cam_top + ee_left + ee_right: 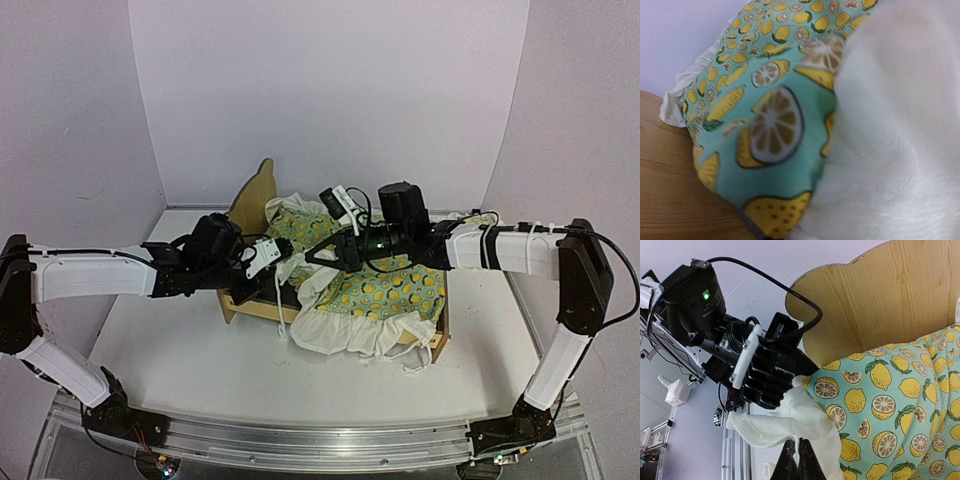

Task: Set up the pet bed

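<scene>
Over the middle of the white table [180,340], seen from above, the small light plywood pet bed [255,195] with its tall curved headboard is standing with that headboard toward the left arm. The green-yellow lemon-print ruffled blanket [400,290] is lying across most of it, its white ruffle spilling over the near rail. The left gripper [268,255] and the right gripper [312,258] are meeting just beside each other at the blanket's bunched white edge near the headboard end. I judge they are sharing that edge so the cloth can be drawn straight between them.

Through the left wrist camera, lemon print and fleecy white backing are filling nearly everything, with bare plywood showing at the lower left. That gripper's own fingers are not showing there.

Through the right wrist camera, the right gripper's jaws are pinching narrow on a fold of the white edge. The left gripper's black ribbed fingers [767,377] are sitting closed on the same bunch, seemingly clamping it. Behind them the headboard is rising upright, pale-grained with a scalloped top, and the print is lying against its foot. Whatever is lying inside the frame is hiding under the blanket, so the bedding looks only partly arranged.
</scene>
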{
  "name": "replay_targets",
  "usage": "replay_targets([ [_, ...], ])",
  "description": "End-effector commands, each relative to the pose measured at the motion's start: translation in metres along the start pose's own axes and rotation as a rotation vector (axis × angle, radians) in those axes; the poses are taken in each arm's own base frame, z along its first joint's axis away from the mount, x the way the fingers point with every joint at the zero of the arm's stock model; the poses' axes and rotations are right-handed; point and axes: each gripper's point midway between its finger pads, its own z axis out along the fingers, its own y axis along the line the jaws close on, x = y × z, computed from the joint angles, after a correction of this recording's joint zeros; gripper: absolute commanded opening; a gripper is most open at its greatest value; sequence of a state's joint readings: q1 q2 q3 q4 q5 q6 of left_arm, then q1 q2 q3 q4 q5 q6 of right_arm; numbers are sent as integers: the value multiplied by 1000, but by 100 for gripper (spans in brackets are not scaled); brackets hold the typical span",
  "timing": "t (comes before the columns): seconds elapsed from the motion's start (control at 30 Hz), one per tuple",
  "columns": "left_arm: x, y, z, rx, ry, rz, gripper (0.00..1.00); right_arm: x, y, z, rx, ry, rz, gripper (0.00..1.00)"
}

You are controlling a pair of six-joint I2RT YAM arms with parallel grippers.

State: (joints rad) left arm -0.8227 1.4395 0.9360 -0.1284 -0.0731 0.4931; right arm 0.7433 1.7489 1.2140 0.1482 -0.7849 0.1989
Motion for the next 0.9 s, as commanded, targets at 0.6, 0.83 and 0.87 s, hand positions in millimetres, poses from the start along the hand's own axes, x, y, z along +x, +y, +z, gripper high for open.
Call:
replay_targets([
  [0.6, -4, -7, -40, 49, -96, -516, 68, -21, 3, 1, 25, -60, -28, 0],
  [0.83, 8, -29, -88, 150, -246, -728, 57, -20, 4, 5, 27, -60, -9, 0],
  [0.87, 13, -36, -89, 170, -289, -748, 50, -20, 5, 6, 25, -61, -11, 0],
])
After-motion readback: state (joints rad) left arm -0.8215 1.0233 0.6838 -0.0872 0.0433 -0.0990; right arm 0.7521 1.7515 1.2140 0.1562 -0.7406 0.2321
